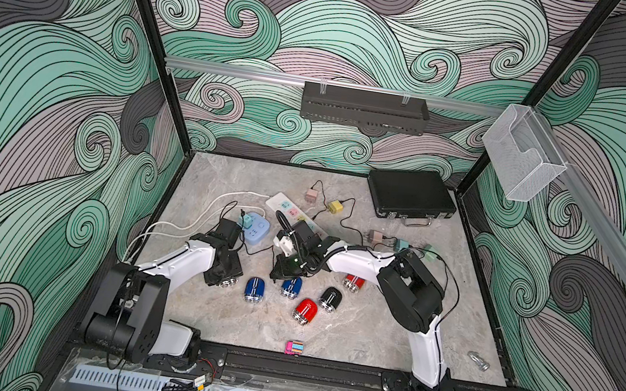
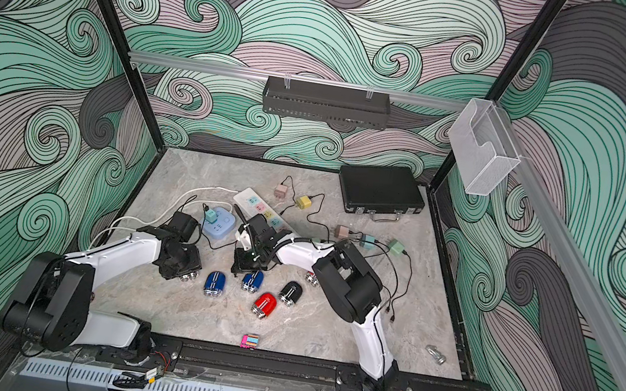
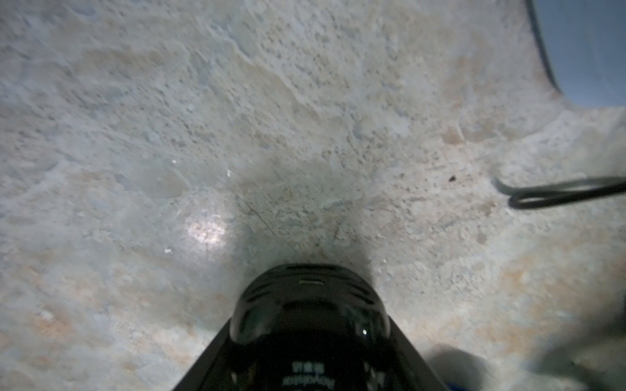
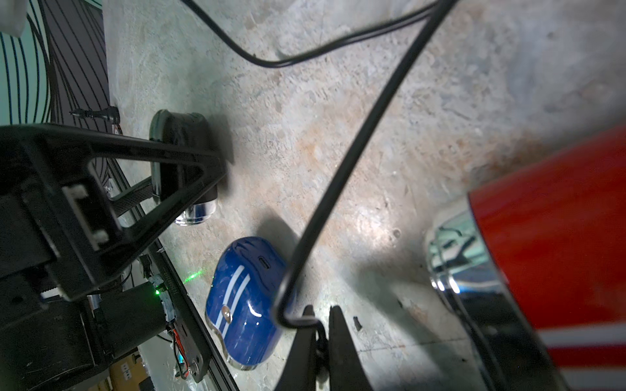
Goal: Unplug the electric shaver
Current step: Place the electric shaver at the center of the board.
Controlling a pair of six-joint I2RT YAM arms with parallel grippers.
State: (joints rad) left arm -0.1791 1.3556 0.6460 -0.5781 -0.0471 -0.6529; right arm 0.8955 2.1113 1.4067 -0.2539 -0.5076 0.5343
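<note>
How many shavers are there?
6: two blue shavers, black shaver, red shaver mid-table; second red shaver partly under the right arm; sixth shaver in the left gripper. Others may be hidden.

I see my right gripper point(image 4: 321, 313) pinching a black cable point(image 4: 352, 149). A blue shaver point(image 4: 244, 298) lies on the table point(image 4: 338, 101) just beside it. A red shaver point(image 4: 542, 243) is near too.

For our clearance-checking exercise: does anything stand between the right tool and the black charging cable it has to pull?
Nothing visible does. The right tool is shut on the black cable, which is pinched between its fingertips. The blue shaver lies beside the tool, not between the tool and the cable.
</note>
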